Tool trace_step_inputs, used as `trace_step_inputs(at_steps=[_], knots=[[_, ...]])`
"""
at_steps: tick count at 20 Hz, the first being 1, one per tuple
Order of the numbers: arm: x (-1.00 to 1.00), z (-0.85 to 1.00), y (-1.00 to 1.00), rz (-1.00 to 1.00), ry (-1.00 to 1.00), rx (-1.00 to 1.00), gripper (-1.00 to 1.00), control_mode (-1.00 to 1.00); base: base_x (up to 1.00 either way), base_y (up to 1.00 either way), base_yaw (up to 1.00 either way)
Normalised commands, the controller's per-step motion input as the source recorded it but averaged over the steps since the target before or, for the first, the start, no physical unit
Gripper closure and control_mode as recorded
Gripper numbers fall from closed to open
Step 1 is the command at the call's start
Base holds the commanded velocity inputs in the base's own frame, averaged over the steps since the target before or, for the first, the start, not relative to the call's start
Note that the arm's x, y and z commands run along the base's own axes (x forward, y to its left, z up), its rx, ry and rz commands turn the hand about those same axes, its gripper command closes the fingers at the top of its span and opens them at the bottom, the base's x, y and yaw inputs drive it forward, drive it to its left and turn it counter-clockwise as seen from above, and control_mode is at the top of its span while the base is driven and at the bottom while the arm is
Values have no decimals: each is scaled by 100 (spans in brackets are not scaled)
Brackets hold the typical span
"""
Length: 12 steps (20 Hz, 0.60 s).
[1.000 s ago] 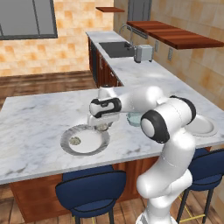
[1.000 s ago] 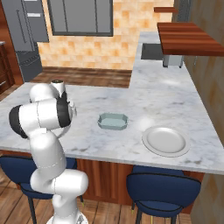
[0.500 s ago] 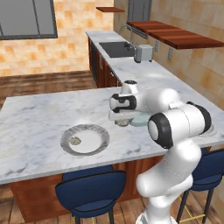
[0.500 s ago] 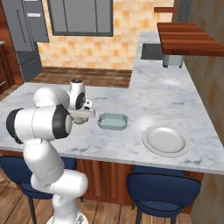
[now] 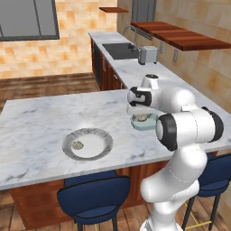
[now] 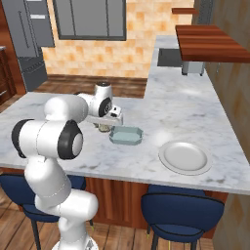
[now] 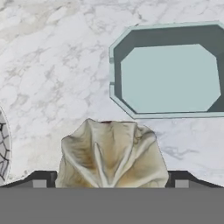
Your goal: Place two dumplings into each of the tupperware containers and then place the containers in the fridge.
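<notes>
A white robot arm carries a pleated beige dumpling (image 7: 113, 155) between its jaws, spread wide around it, just short of the pale blue-green tupperware container (image 7: 168, 72) on the marble counter (image 5: 40, 122). Another dumpling (image 5: 77, 145) lies on the round plate (image 5: 101, 149) to the left. The held dumpling looks soft and light, best pinched gently across its plump sides.

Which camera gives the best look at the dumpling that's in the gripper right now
The hand view. The dumpling sits large between the finger tips, its folded top plain, with the pale blue-green tub beyond. In the left base view it is a small lump under the hand; in the right base view, a speck beside the arm.
</notes>
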Motion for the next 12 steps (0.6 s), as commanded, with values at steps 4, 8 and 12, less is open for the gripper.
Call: trace_step_inputs(at_steps=[4,8,12], knots=[[45,-4,-57,0,0,0,100,-100,0,0,0],[23,-23,-15,0,0,0,100,-100,0,0,0],[40,-27,0,0,0,0,100,-100,0,0,0]])
